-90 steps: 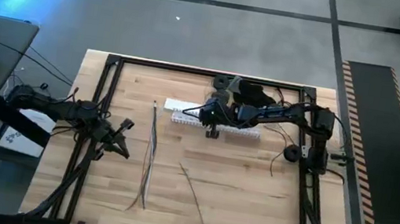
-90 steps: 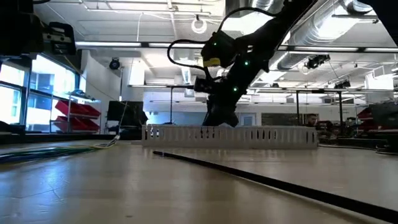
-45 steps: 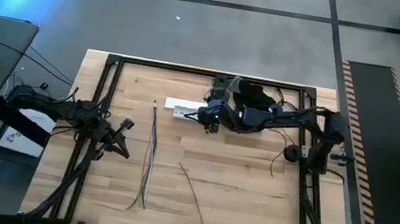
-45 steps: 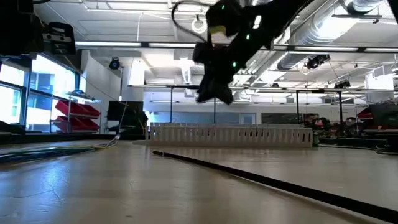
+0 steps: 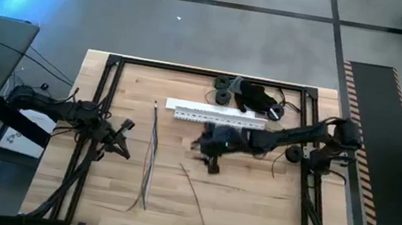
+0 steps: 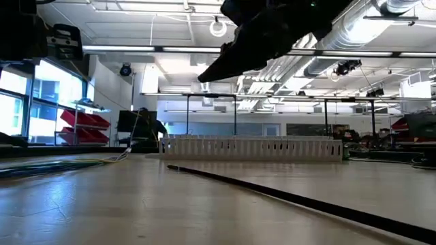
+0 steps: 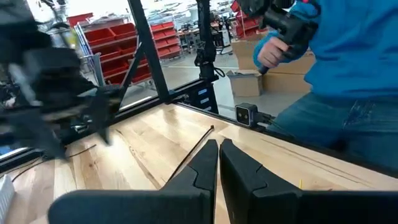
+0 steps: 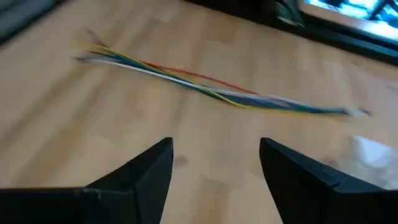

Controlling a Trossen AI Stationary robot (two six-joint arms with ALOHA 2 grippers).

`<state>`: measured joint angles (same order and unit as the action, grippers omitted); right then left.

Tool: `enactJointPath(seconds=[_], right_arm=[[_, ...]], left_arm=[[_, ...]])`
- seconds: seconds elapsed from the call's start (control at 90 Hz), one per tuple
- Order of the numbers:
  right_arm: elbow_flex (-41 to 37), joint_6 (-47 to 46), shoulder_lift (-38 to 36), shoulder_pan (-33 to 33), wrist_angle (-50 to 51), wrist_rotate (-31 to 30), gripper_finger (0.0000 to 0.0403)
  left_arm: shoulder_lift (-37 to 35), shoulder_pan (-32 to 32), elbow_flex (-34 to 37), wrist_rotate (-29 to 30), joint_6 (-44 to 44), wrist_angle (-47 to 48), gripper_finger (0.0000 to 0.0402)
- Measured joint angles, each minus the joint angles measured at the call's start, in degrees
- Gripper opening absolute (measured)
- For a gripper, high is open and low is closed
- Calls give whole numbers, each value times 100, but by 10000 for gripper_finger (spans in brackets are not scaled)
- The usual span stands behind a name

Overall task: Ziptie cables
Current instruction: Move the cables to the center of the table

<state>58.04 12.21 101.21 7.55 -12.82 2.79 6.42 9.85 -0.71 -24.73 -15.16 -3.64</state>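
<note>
Pulled away from the white strip (image 5: 220, 116) where it hovered 1 second ago, the right gripper (image 5: 200, 146) now hangs above mid-table, fingers spread wide and empty. Just to its left the cables (image 5: 150, 157) lie loose as a thin bundle running front to back on the wooden table (image 5: 250, 208); the right wrist view shows them as coloured wires. The left gripper (image 5: 123, 139) waits near the table's left edge, fingers pressed together, holding nothing.

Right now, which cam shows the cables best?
Right wrist view: the cables fill the frame, coloured strands distinct, ahead of the open right gripper. High view shows them as a thin bundle; low view a sliver.
</note>
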Motion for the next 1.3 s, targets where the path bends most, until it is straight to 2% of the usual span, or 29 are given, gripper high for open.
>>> enactJointPath(seconds=[0.089,0.211,0.4,0.611,0.767,0.844,0.933,1.011,1.156,1.3], right_arm=[[-46,-137,251,241,-489,-217,224],[95,-170,519,426,-506,-385,224],[168,-196,376,746,-349,-534,224],[171,-137,-204,1565,745,-2306,224],[171,-1156,-613,2166,2220,-3110,224],[173,-1927,-697,2434,2913,-3303,224],[173,-2700,-702,2674,3474,-3695,224],[108,-3192,-704,2852,3649,-4122,224],[-67,-3622,-704,3065,3629,-4761,224],[-183,-3903,-704,3093,3570,-4976,224]], left_arm=[[0,0,0,0,0,0,0],[1,-2,0,26,-2,-6,0],[7,-2,0,601,243,-536,0],[11,2,0,686,1847,-1936,0],[7,9,0,946,2616,-3478,0],[16,9,-2,1456,2591,-4012,0],[138,9,-18,2411,2538,-4000,0],[507,7,-138,3361,2753,-3415,0],[1599,7,-577,4880,3781,-2041,0],[2567,7,-1060,5595,4201,-1212,0]])
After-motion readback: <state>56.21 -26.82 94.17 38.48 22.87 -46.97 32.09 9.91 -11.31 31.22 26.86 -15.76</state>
